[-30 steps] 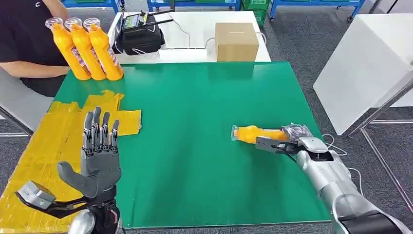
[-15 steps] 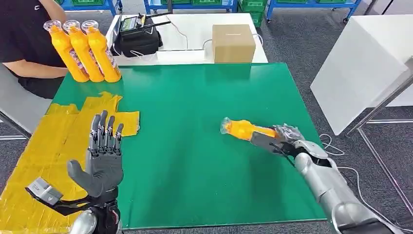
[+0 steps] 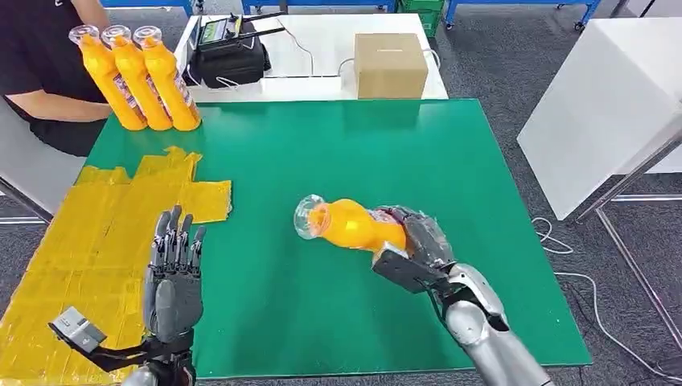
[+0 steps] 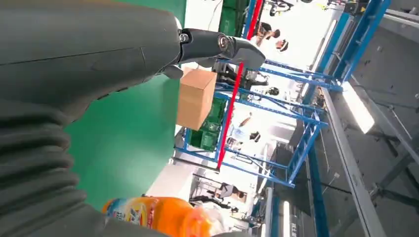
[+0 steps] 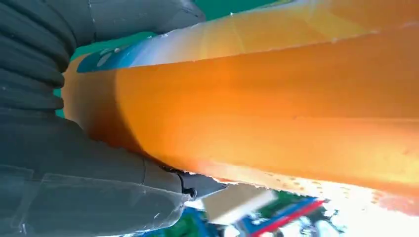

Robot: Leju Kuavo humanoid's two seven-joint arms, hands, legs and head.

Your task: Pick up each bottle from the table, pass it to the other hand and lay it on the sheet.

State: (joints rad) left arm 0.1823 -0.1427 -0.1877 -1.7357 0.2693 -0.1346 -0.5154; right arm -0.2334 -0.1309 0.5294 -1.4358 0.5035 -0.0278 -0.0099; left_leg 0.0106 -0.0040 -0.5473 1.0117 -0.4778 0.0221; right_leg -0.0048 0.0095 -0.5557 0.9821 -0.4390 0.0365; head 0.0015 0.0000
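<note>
Right hand [image 3: 418,245] around tilted bottle [image 3: 347,224], aloft.

From my remote console, no text, brand or number is legible: the label on the orange bottle [image 4: 148,213] held in the right hand [image 3: 418,245] is blurred, and the cardboard box [image 3: 390,66] behind the tabletop [image 3: 338,153] carries only an unreadable mark.

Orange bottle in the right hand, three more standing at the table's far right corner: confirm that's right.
Wrong corner. The head view shows the three bottles standing at the far left corner of the table. The right hand does hold the orange bottle.
</note>
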